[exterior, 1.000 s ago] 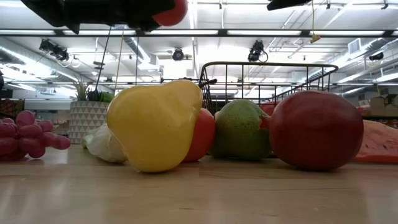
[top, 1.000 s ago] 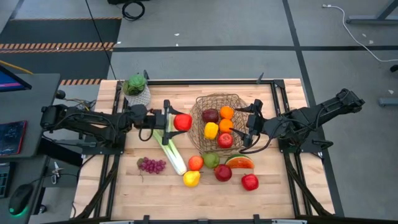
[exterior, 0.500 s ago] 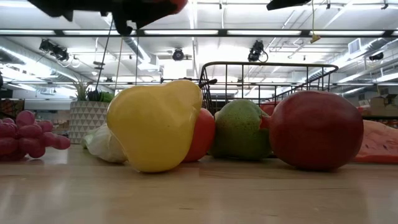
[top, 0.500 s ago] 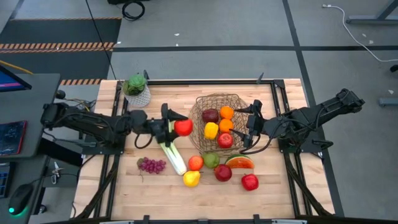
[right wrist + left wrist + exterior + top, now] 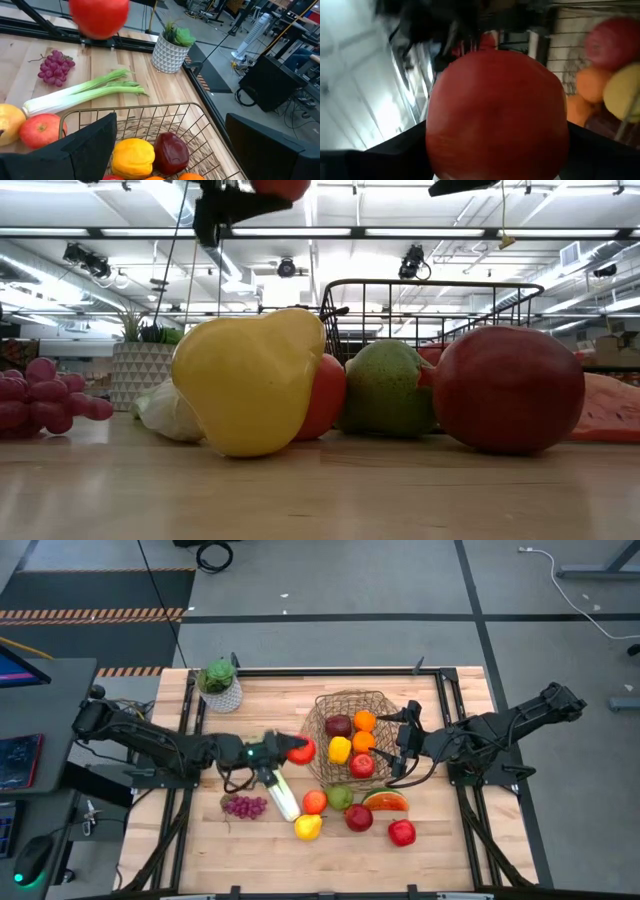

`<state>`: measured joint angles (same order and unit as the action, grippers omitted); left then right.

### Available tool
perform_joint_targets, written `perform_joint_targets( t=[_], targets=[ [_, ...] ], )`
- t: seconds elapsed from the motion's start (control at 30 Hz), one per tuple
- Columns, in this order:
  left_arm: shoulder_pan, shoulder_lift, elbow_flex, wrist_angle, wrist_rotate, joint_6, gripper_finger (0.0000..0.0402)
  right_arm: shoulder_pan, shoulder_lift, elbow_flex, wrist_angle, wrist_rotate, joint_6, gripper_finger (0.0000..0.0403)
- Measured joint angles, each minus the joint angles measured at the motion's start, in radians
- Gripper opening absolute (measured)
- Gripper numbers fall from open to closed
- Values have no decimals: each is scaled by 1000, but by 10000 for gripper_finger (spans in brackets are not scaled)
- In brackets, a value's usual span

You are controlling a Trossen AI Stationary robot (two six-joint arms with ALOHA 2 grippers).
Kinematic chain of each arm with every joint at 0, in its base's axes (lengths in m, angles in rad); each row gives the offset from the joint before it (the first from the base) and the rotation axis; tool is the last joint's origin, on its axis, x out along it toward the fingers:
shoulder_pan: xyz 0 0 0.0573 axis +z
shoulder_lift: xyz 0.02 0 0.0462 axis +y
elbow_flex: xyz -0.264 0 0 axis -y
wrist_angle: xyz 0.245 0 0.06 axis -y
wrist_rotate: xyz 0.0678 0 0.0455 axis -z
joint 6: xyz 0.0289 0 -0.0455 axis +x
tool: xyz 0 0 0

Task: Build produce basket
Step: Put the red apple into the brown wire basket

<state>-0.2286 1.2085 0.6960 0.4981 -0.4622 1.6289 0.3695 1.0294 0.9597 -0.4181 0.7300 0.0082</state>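
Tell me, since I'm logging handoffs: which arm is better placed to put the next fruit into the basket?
Left. Its gripper already holds a red apple beside the basket rim. The right gripper, jaws open, holds nothing.

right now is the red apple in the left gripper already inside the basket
No, in the high view the red apple held by the left gripper sits just outside the basket rim.

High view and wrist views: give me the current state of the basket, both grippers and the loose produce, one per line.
basket: upright, partly filled with five pieces of fruit.
left gripper: shut on red apple, held just outside the basket's left rim.
right gripper: open, empty, at the basket's right rim.
leek: lying on table.
grapes: lying on table.
watermelon slice: lying on table.
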Motion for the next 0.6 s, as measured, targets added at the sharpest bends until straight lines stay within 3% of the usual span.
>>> perform_joint_targets(
  t=[0.33, 0.6],
  targets=[
    [-69, 117, 0, 38, -120, 388, 314, -33, 0, -56, 56, -3, -44, 375],
    [-107, 153, 3, 95, -143, 659, 314, -62, 0, -55, 66, -58, -45, 375]
  ],
)
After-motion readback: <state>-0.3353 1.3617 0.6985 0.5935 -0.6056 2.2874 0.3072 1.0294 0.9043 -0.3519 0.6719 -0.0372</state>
